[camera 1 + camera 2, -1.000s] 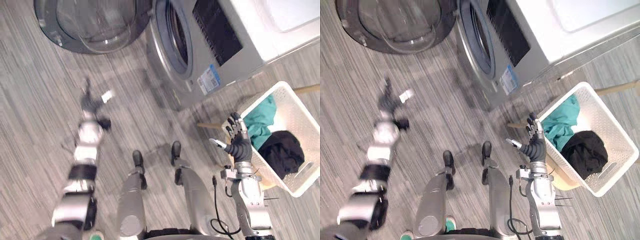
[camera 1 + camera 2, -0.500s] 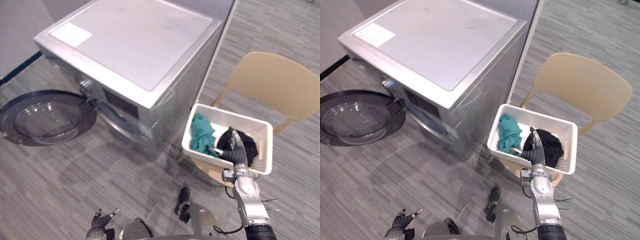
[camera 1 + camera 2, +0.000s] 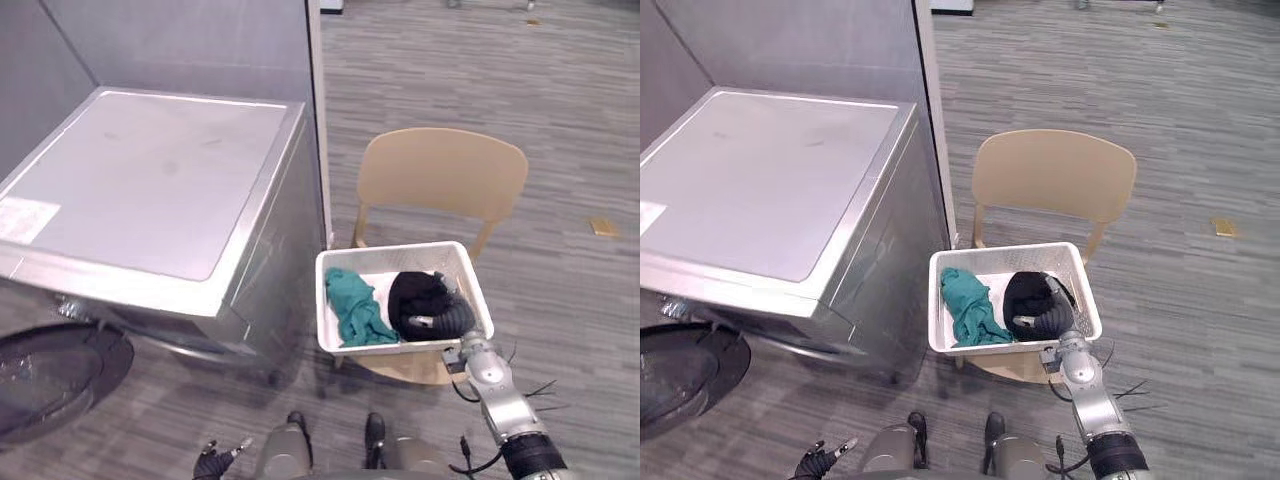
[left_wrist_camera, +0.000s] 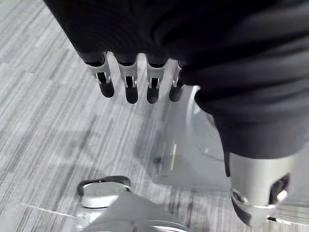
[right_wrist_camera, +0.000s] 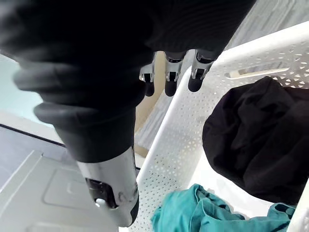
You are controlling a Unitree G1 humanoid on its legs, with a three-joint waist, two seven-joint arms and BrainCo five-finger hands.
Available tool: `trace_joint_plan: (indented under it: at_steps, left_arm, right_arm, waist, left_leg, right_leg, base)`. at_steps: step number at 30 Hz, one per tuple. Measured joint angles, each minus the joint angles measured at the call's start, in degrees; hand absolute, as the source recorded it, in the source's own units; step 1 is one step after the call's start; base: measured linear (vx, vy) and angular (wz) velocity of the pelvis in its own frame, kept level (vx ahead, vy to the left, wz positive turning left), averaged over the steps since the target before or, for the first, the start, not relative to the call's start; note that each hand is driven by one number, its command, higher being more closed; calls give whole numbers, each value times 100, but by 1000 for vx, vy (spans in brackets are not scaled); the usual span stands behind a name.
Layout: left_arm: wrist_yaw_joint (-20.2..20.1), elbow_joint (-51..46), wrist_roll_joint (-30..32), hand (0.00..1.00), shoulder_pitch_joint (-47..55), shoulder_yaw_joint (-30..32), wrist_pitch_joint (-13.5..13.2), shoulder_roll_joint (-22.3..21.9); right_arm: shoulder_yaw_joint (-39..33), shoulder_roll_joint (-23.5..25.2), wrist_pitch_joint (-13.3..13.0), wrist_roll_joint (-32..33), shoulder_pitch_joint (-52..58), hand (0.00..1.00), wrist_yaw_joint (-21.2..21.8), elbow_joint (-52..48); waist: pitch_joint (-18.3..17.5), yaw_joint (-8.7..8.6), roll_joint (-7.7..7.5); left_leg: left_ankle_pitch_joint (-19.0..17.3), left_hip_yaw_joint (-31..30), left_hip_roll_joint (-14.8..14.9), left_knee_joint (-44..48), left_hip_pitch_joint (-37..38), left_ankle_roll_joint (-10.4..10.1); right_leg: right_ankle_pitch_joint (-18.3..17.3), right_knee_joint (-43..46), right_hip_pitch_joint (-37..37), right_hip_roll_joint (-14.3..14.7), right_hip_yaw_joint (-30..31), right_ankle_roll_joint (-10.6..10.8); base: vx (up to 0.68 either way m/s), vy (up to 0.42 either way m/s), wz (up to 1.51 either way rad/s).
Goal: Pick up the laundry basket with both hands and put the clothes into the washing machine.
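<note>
The laundry basket [image 3: 400, 248] of clothes [image 3: 352, 306] sat on a chair [image 3: 440, 175] beside the washing machine [image 3: 150, 190]. The right hand [image 3: 1048, 322] hung over its near rim, fingers straight. The left hand [image 3: 212, 463] hung low, fingers spread.

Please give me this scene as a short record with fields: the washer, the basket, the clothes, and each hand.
washer: on the left, beside the basket
door: open, swung out at lower left
basket: white, resting on the chair
clothes: teal cloth and black cloth, both in the basket
right hand: open, over the basket's near right corner, by the black cloth
left hand: open, low near the floor, away from the basket
progress: basket not yet lifted
</note>
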Motion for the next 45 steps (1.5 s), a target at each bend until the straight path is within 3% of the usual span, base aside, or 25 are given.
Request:
trace_joint_plan:
  at_steps: [4, 5, 9, 15, 19, 23, 24, 29, 35, 39, 42, 45]
  left_arm:
    - [28, -96, -195, 0, -462, -32, -16, 44]
    - [69, -211, -297, 0, -480, -33, -63, 47]
    - [144, -245, -409, 0, -503, -63, -134, 69]
    - [268, -473, -695, 0, -848, -459, -258, -9]
    - [353, -885, -860, 0, -1161, -649, -330, -155]
    - [375, -1144, -983, 0, -1230, -648, -368, -260]
    - [378, -1148, -1003, 0, -1294, -647, -365, -260]
    - [413, -1270, -1026, 0, -1666, -642, -363, -247]
    - [495, -1356, -1028, 0, -1852, -642, -360, -241]
    - [499, -1348, -1029, 0, -1847, -639, -342, -255]
    - [513, -1347, -1030, 0, -1786, -623, -332, -256]
    - [516, -1351, -1026, 0, -1635, -606, -250, -208]
  right_arm:
    - [310, -253, 7, -73, -1456, 0, -63, 725]
    - [378, -326, 14, -58, -1928, 0, -129, 1078]
    - [470, -677, 66, -53, -2835, 0, -267, 1733]
    - [546, -1067, 238, -99, -3926, 0, -513, 2830]
    - [881, -1089, 483, -115, -4253, 0, -538, 3088]
    - [1189, -1117, 503, -151, -4467, 0, -731, 3103]
    - [1345, -1121, 511, -192, -4542, 100, -760, 3102]
    - [2027, -1069, 508, -421, -4722, 100, -756, 3056]
    - [2038, -711, 496, -432, -4827, 100, -740, 2994]
    - [1622, -618, 527, -98, -4292, 100, -717, 2265]
    - [887, -482, 549, 196, -3387, 100, -771, 1106]
    - [101, -202, 485, 350, -2419, 100, -1011, -229]
  waist:
    - [583, 199, 133]
    - [811, 302, 133]
    - [1134, 451, 98]
    - [1277, 726, 108]
    - [1391, 806, 92]
    - [1395, 791, 87]
    - [1395, 771, 87]
    - [1404, 755, 48]
    - [1395, 779, 7]
    - [1417, 800, -47]
    - [1417, 760, -129]
    - [1408, 654, -314]
  left_leg:
    - [141, -6, -102, 32, -661, 196]
    - [205, -27, -136, -10, -795, 208]
    - [477, -204, -244, -171, -1142, 256]
    - [943, -624, -371, -652, -1752, 206]
    - [1185, -858, -426, -914, -2010, 145]
    - [1243, -932, -449, -1020, -2245, 94]
    - [1244, -930, -448, -1027, -2291, 79]
    - [1258, -772, -338, -1066, -2359, 35]
    - [1395, -745, -289, -1087, -2298, 65]
    - [1395, -679, -239, -1076, -2121, 65]
    - [1393, -601, -228, -1106, -1877, 65]
    - [1388, -547, -227, -1208, -1444, 68]
  right_leg:
    - [182, 71, -662, -98, -3, 48]
    - [218, 74, -806, -123, -8, 54]
    - [244, 115, -1160, -206, -169, 48]
    - [231, 236, -1827, -301, -600, 17]
    - [59, 564, -2203, -387, -886, -79]
    - [-64, 833, -2541, -470, -1009, -97]
    - [-94, 905, -2598, -494, -1052, -108]
    - [-173, 959, -2614, -503, -1222, -127]
    - [-276, 1128, -2637, -498, -1260, -192]
    - [-291, 1139, -2489, -459, -1250, -211]
    - [-293, 1100, -2268, -440, -1185, -209]
    - [-311, 943, -1865, -395, -1085, -175]
  base:
    - [-109, 96, 5]
    - [-95, 60, 10]
    - [-18, 17, 26]
    - [15, -26, 37]
    - [-22, -37, 38]
    - [-33, -44, 20]
    - [-29, -38, 18]
    - [-9, -46, 17]
    - [32, -72, 2]
    - [14, -64, -5]
    - [-5, -24, -8]
    - [-33, -7, -11]
